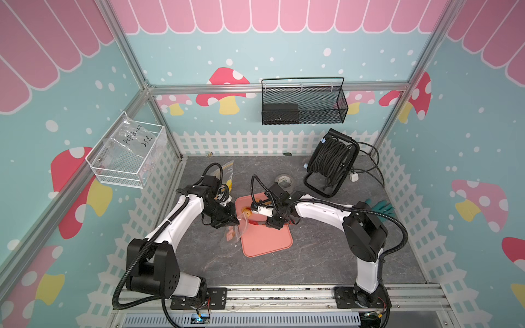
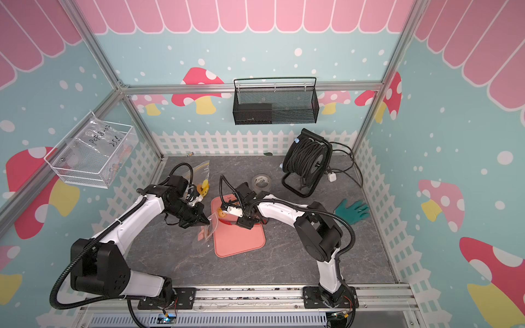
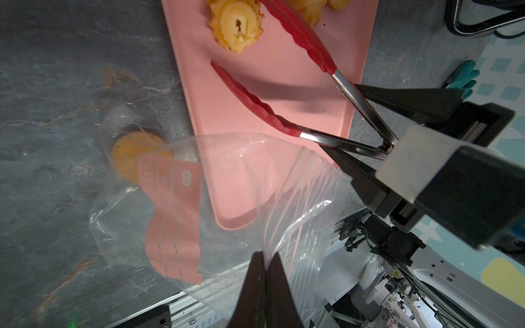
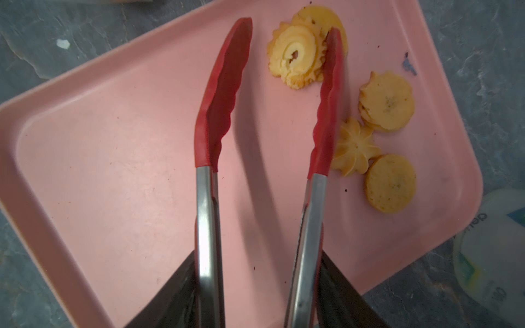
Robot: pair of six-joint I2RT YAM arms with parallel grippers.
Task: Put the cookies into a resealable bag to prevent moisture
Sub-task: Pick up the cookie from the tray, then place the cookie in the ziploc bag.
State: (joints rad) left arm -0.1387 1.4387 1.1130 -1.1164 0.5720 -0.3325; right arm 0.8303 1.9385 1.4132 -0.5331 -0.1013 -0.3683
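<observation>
Five cookies (image 4: 386, 102) are showing on one pink tray (image 4: 113, 142), one pair of tongs (image 4: 221, 93) over it, in the right wrist view; a sixth cookie (image 3: 133, 153) is lying in one clear bag (image 3: 298, 213). In both top views, one white basket (image 1: 127, 153) is hanging at left, one black basket (image 1: 304, 102) at upper centre; one cable reel (image 1: 331, 164), one tape roll (image 1: 285, 181) and one glove (image 1: 380, 207) are lying right of centre.

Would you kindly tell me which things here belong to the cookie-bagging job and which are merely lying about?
Job: cookies, pink tray, tongs in right gripper, resealable bag in left gripper.
Lying about: cable reel, tape roll, green glove, black mesh basket.
</observation>
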